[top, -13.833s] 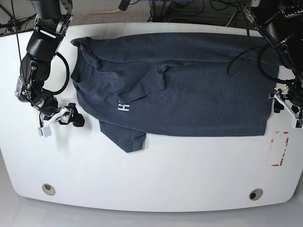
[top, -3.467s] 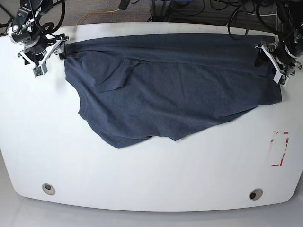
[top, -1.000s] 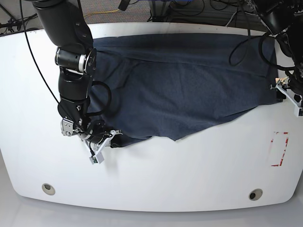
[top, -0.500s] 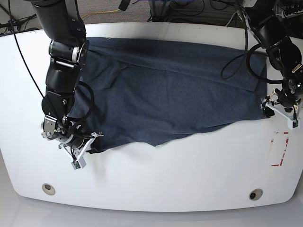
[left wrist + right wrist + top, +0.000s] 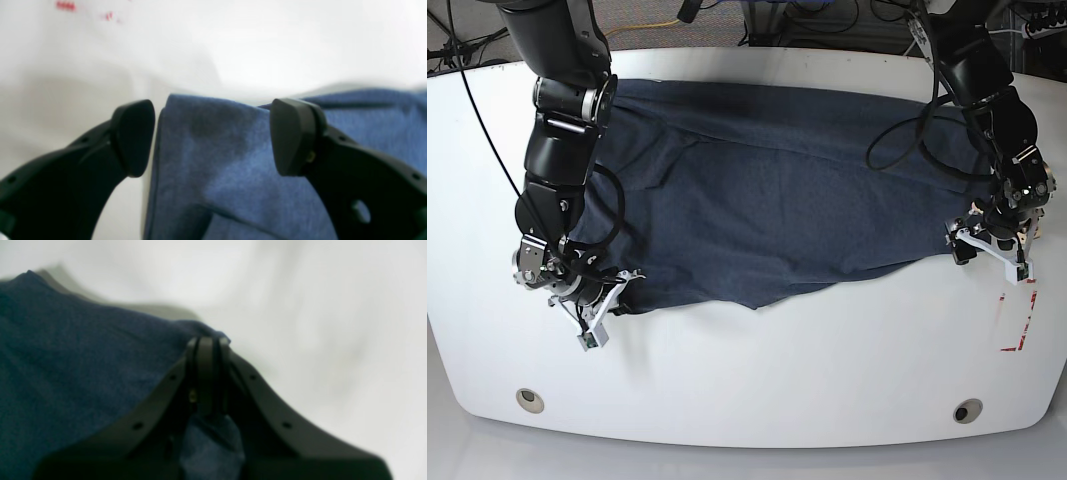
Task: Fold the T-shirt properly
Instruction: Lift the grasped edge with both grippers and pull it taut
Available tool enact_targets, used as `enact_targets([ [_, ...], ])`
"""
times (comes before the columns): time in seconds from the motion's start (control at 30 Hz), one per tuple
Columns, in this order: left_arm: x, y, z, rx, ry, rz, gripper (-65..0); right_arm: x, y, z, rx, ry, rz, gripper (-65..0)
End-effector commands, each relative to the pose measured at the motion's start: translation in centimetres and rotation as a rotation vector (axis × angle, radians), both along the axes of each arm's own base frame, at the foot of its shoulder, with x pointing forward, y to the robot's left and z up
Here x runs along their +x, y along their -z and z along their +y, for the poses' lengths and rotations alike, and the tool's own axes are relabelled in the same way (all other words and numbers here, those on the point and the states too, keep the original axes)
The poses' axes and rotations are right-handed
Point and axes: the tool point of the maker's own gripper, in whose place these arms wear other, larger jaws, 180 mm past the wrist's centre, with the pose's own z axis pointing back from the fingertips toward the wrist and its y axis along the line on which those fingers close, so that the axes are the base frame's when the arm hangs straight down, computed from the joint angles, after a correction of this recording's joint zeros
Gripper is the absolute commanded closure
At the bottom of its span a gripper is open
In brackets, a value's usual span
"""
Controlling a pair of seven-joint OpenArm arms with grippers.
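The dark slate-blue T-shirt [image 5: 777,190] lies spread across the white table [image 5: 757,370], plain side up, with its front edge ragged and running to a point near the middle. My right gripper [image 5: 617,295] is at the shirt's front left corner. In the right wrist view the gripper [image 5: 206,350] is shut on a pinch of the fabric [image 5: 83,356]. My left gripper [image 5: 959,245] is at the shirt's front right corner. In the left wrist view the gripper [image 5: 213,136] is open, and the shirt's corner [image 5: 217,166] lies between its fingers [image 5: 133,136].
Red tape marks [image 5: 1017,315] are on the table to the right of the shirt and show in the left wrist view [image 5: 66,6]. Two round holes [image 5: 529,399] [image 5: 967,411] sit near the table's front edge. Cables run behind the table's far edge.
My left gripper has moved a little left and forward with the shirt's right corner. My right gripper has shifted slightly right along the front left corner. The shirt's right edge has drawn inward.
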Motion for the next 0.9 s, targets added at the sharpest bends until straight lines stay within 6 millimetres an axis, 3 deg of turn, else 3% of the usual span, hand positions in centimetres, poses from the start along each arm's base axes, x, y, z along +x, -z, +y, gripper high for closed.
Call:
enact_targets([
  [0.0,1.0,-2.1,1.3,0.028,-0.032,-0.066,-50.7,1.1,-1.8,0.0,0.012,0.001,-0.053,0.0],
  [0.1,1.1,-1.9,1.4,0.026,-0.036,-0.072,-50.7,0.9,-1.6,0.0,0.012,0.001,-0.048,0.0],
  [0.47,1.9,2.8,2.4,0.001,-0.059,0.025,-50.6,0.8,-1.3,0.0,0.007,0.0,-0.042,0.0],
  [0.6,2.2,2.7,2.3,-0.002,-0.058,0.013,-49.4,0.8,-1.3,-0.1,0.004,0.001,-0.041,0.0],
  [0.67,2.2,2.7,2.3,-0.002,-0.058,0.01,-41.9,0.7,-1.3,-0.1,0.004,0.001,-0.04,0.0],
  [0.73,2.2,2.7,2.3,-0.002,-0.058,0.01,-28.9,0.3,-0.8,-0.2,0.002,0.002,-0.031,0.0],
  [0.8,2.2,2.7,2.3,-0.002,-0.058,0.01,-11.7,0.1,-0.6,-0.2,0.006,0.003,-0.028,0.0],
  [0.87,2.2,2.7,2.3,-0.002,-0.058,0.01,-0.7,0.0,-0.5,-0.3,0.005,0.003,-0.027,0.0],
])
